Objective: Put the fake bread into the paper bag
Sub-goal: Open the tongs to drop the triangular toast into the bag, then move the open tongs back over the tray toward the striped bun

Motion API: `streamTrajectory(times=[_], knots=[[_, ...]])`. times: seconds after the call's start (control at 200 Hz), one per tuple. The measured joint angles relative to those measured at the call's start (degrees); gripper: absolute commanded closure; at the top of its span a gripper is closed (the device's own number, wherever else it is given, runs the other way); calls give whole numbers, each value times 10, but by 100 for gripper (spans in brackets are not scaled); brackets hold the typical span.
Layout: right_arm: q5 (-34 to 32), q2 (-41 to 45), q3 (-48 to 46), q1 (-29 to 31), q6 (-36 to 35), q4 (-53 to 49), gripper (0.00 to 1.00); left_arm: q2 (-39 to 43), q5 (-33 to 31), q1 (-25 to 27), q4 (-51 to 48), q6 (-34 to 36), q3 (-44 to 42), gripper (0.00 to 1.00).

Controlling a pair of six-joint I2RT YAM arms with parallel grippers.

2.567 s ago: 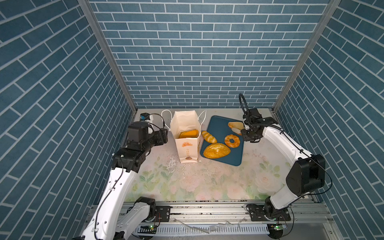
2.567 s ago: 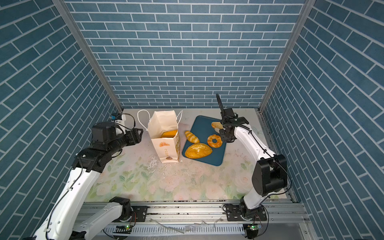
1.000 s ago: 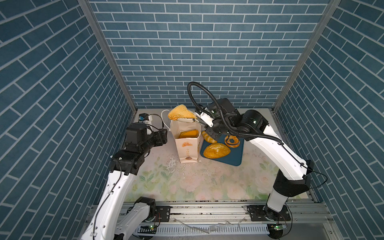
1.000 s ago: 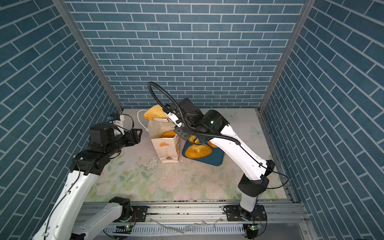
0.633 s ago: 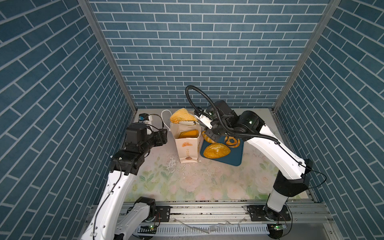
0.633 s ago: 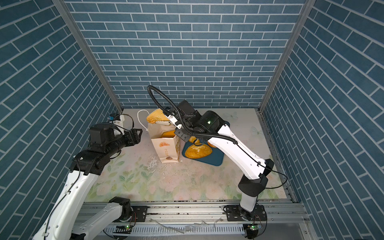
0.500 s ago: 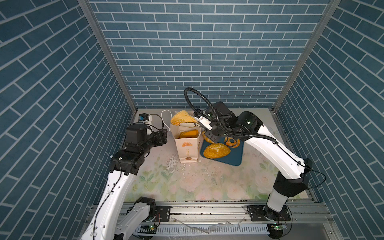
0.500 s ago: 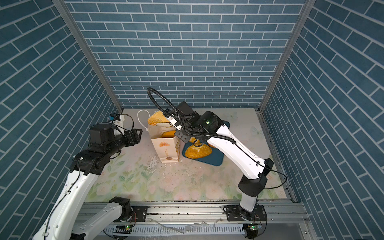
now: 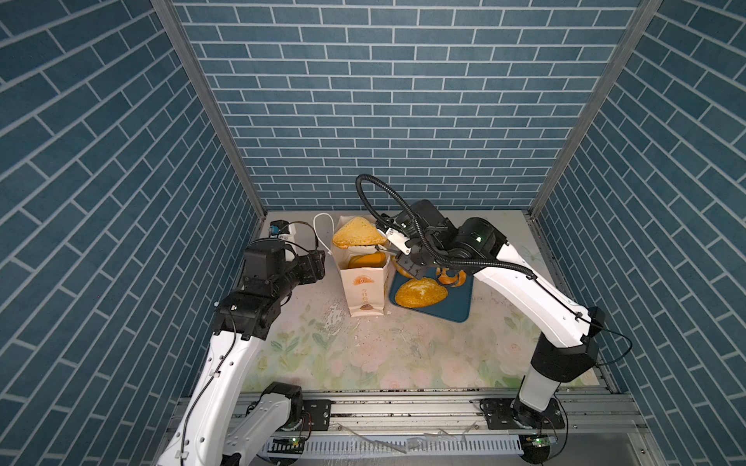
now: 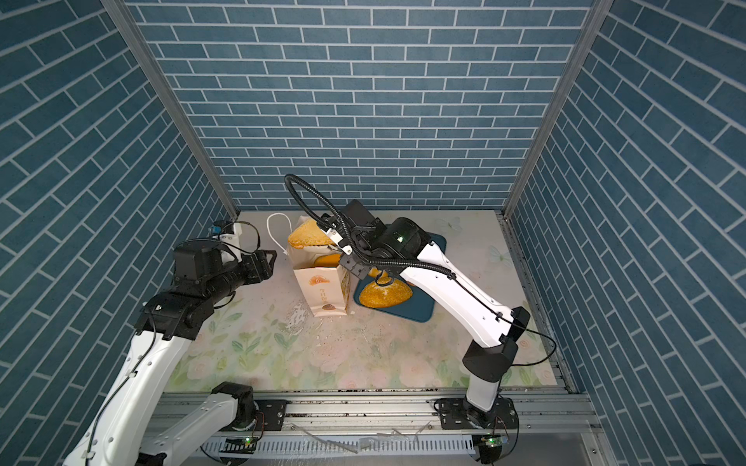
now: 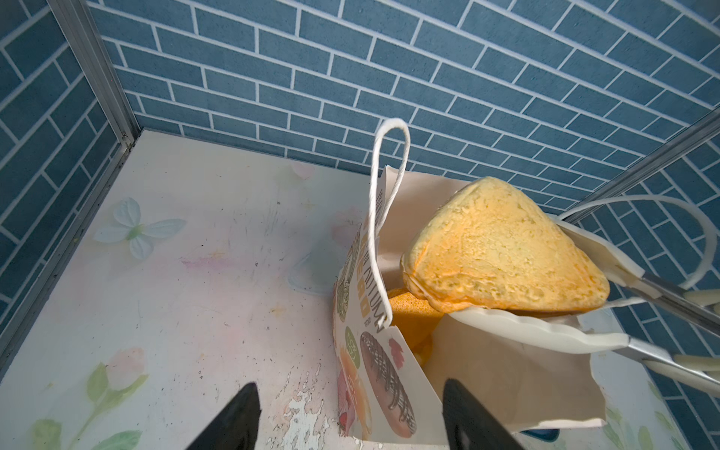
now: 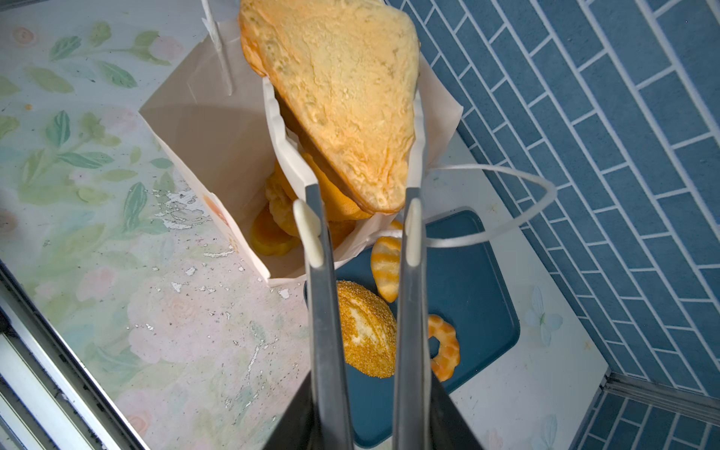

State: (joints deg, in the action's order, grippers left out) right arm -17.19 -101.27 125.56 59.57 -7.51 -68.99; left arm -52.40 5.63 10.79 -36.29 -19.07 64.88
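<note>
Tan triangle sits between right jaws; over paper bag.

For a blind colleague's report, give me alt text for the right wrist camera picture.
A tan triangular bread sits in tongs over an open paper bag with buns inside. Beside it, a blue tray carries a loaf, a striped roll and a twisted ring.

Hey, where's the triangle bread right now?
In both top views the tan triangle bread is left of centre, over the mouth of the paper bag, between the white tongs, left of the blue tray.
</note>
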Motion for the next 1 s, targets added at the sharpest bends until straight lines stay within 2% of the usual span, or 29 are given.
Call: streamTrajectory(times=[0.305,0.74,0.87,1.0], knots=[[-6,-1,24,0,0,0,55,0,0,0,0,0,0,25],[-27,19,61,-7,-3,14,56,-1,0,0,0,0,0,24],[-38,64,36,-35,-3,24,56,-2,0,0,0,0,0,25],[-39,134,-34,-94,4,41,56,-8,0,0,0,0,0,25]])
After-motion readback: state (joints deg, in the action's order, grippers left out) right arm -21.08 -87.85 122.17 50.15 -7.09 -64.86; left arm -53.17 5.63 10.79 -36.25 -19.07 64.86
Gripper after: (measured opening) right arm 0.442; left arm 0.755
